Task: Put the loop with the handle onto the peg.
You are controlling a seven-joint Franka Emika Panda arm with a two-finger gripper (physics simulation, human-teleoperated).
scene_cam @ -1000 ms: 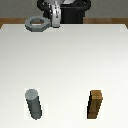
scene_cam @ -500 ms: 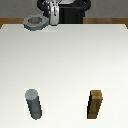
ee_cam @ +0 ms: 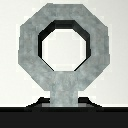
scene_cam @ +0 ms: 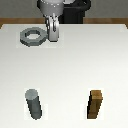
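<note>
The loop with the handle (scene_cam: 24,37) is a flat grey faceted ring at the far side of the white table, toward the exterior view's left. Its short tab points to my gripper (scene_cam: 52,40), which stands upright right beside it and is shut on the tab. In the wrist view the ring (ee_cam: 30,50) fills the picture, and its tab (ee_cam: 64,89) runs down into the dark band where my fingers are hidden. The peg (scene_cam: 34,104) is an upright grey cylinder near the front, on the exterior view's left, far from the ring.
A brown wooden square-sided block (scene_cam: 95,104) stands near the front on the exterior view's right, level with the peg. The white table (scene_cam: 75,65) spreads between the ring and these two. The arm's dark base (scene_cam: 75,12) is at the far edge.
The ring and my gripper have moved together away from the far edge, toward the front and slightly to the exterior view's left. The peg and the block have not moved.
</note>
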